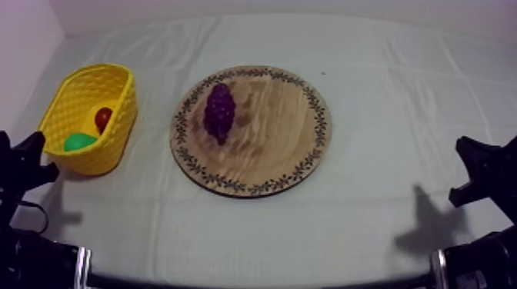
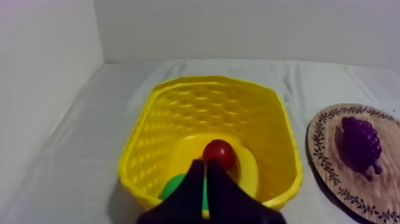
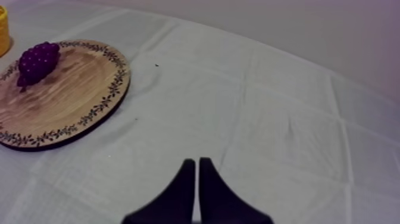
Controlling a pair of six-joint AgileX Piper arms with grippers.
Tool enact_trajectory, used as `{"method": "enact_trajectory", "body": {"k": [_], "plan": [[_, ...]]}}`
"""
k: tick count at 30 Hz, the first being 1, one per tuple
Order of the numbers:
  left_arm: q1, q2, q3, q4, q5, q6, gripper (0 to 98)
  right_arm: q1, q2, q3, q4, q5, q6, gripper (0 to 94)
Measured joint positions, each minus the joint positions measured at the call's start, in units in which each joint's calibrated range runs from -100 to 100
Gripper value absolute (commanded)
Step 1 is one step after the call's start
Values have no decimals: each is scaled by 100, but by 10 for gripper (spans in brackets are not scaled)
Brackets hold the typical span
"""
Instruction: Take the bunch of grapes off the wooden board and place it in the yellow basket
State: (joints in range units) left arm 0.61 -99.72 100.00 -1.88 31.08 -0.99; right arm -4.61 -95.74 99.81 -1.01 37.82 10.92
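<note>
My left gripper fingers together beside the yellow basket holding 1 small red fruit, my right gripper fingers together over the worktop, bunch of grapes lying on wooden board

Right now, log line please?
purple bunch of grapes: on round wooden board | yellow basket: holds small red fruit | left tool: shut | right tool: shut

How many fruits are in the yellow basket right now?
3 that show: a small red fruit, and a green fruit and a yellow banana beside it, all inside the yellow basket. Others may lie hidden.
</note>
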Motion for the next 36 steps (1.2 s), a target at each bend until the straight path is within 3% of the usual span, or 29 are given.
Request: {"method": "enact_trajectory", "body": {"k": [8,16,25,36], "plan": [[376,-28,0,-67,138,99,0,0,0,0,0,0,0,4],[360,-28,0,-67,138,99,0,0,0,0,0,0,0,4],[466,156,-94,-67,-180,-140,0,0,0,0,0,0,0,4],[670,1515,-1493,-67,113,13,0,0,0,0,0,0,0,4]]}}
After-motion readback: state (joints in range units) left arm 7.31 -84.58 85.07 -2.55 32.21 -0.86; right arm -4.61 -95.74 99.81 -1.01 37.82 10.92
